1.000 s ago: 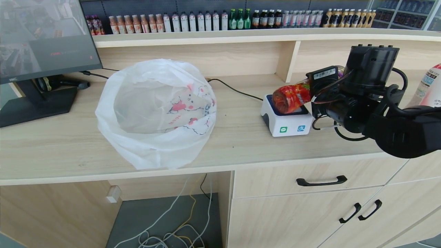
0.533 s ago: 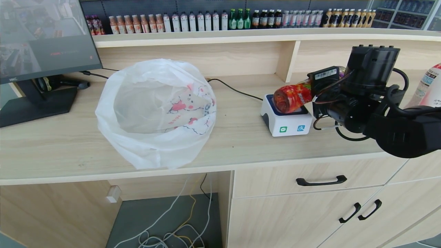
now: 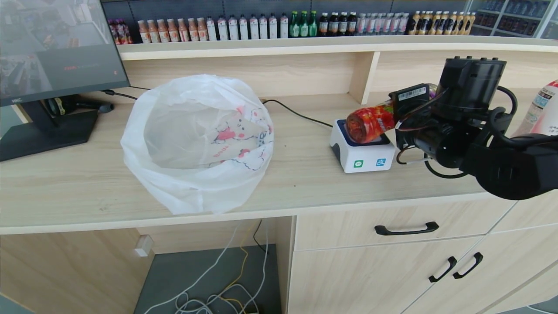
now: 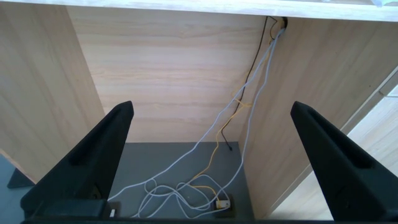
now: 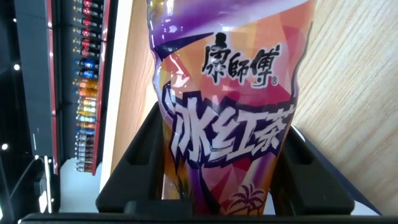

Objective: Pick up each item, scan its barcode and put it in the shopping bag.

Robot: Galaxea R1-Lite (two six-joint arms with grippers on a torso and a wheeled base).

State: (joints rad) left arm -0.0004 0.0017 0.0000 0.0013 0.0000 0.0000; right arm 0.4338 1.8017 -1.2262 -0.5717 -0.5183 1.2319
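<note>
In the head view my right gripper (image 3: 397, 117) is shut on a red-orange drink bottle (image 3: 368, 124), holding it on its side just above the white scanner box (image 3: 364, 159) with the dark top. The bottle's base points toward the white shopping bag (image 3: 196, 139), which stands open on the counter to the left. From the right wrist, the bottle (image 5: 230, 112) with its purple and orange label sits between the two black fingers (image 5: 134, 162). My left gripper (image 4: 211, 162) hangs open below the counter, over loose cables on the floor.
A monitor (image 3: 52, 48) stands at the counter's far left, with a black handheld device (image 3: 80, 104) behind its foot. A black cable (image 3: 296, 114) runs to the scanner. Another bottle (image 3: 542, 109) stands at the right edge. Many bottles (image 3: 279, 24) line the back shelf.
The right gripper and its bottle held almost still over the scanner. The bag and scanner stayed put.
</note>
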